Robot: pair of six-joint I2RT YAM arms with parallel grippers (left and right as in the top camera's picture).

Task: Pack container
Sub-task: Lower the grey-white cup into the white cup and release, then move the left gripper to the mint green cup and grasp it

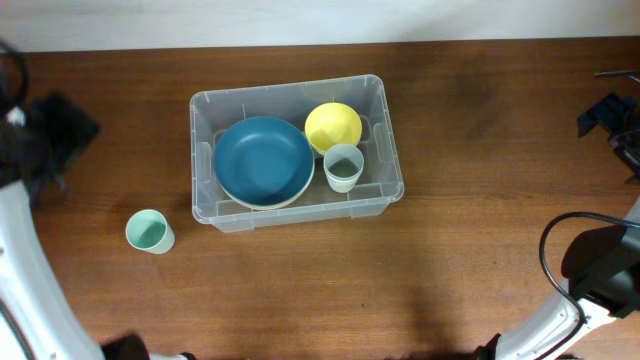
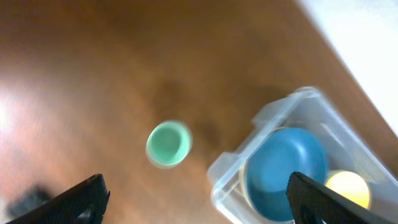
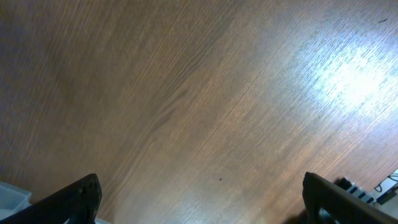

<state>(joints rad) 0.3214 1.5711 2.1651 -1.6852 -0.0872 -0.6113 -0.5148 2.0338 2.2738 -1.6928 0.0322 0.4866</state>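
So here's where it stands. The container (image 1: 300,90) sits about mid-frame in the overhead view, long side running left to right across the table (image 1: 480,150). Already inside: a big blue bowl (image 1: 264,160) filling the left half, a yellow bowl (image 1: 332,125) in the upper right corner, and a greyish cup (image 1: 343,167) just below the yellow one.

The one thing not packed yet is a mint cup (image 1: 149,231), standing upright, mouth up, on the bare wood. It's off the container's lower left corner, near it but not touching.

Both grippers are empty. The left gripper (image 2: 196,193) has its fingers spread wide with nothing between them, and same deal for the right gripper (image 3: 199,193), which is only looking at wood grain.

The bit that matters, I reckon: the cup's on the left side of the frame, so the left arm is clearly the closer one. In its wrist view the cup (image 2: 168,144) is a bit left of centre and above the fingers, with the container off to the lower right. My guess is the left arm goes for the cup, then carries it toward the container.
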